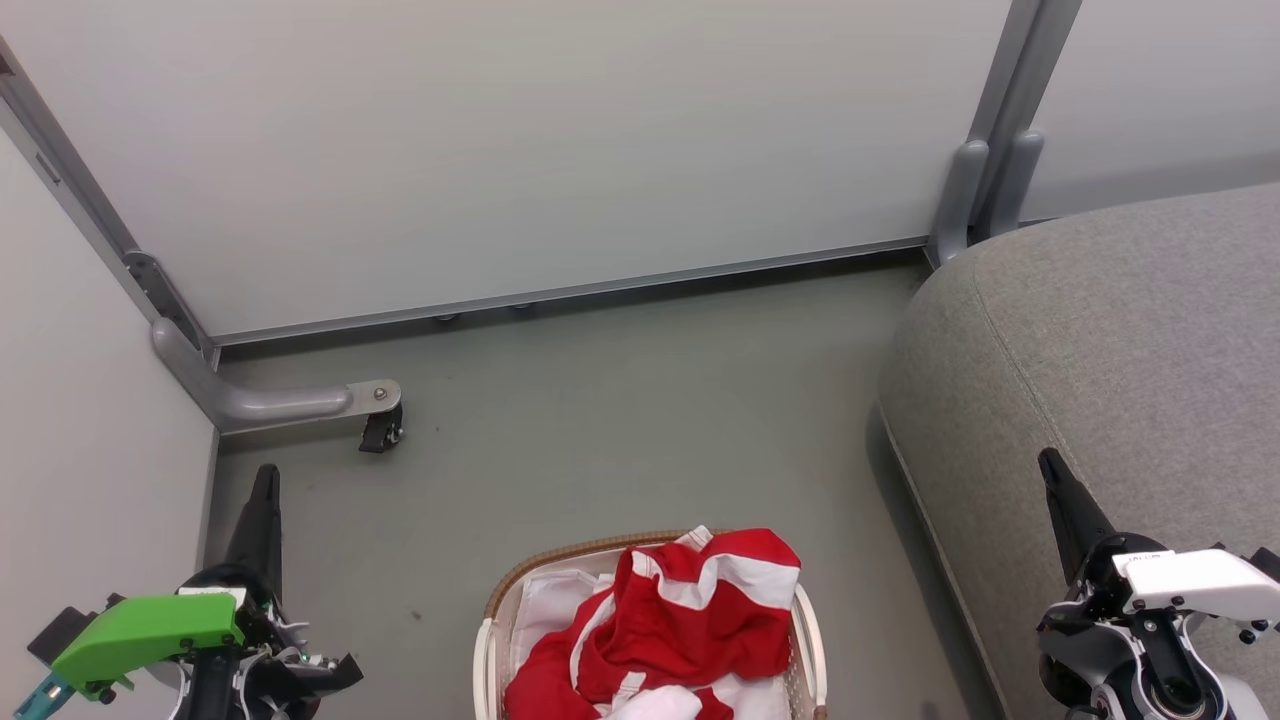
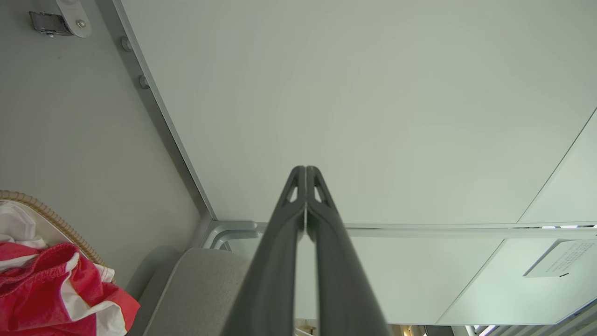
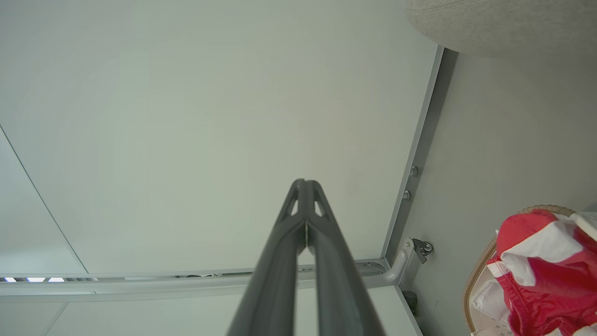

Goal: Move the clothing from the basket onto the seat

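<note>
Red clothing (image 1: 685,625) with white panels is heaped in the white basket (image 1: 487,640) with its brown woven rim, at the bottom middle of the head view. The grey seat (image 1: 1110,350) fills the right side, its rounded edge close to the basket. My left gripper (image 1: 265,480) points up at the lower left, shut and empty, well left of the basket. My right gripper (image 1: 1050,465) is shut and empty over the seat's front. The left wrist view has the clothing (image 2: 42,294) at its lower left; the right wrist view has the clothing (image 3: 541,275) at its lower right.
A pale partition wall (image 1: 520,140) stands behind the grey floor (image 1: 620,420). A grey metal foot with a black caster (image 1: 380,432) juts out at the left. Another panel (image 1: 90,420) closes the left side, close to my left arm.
</note>
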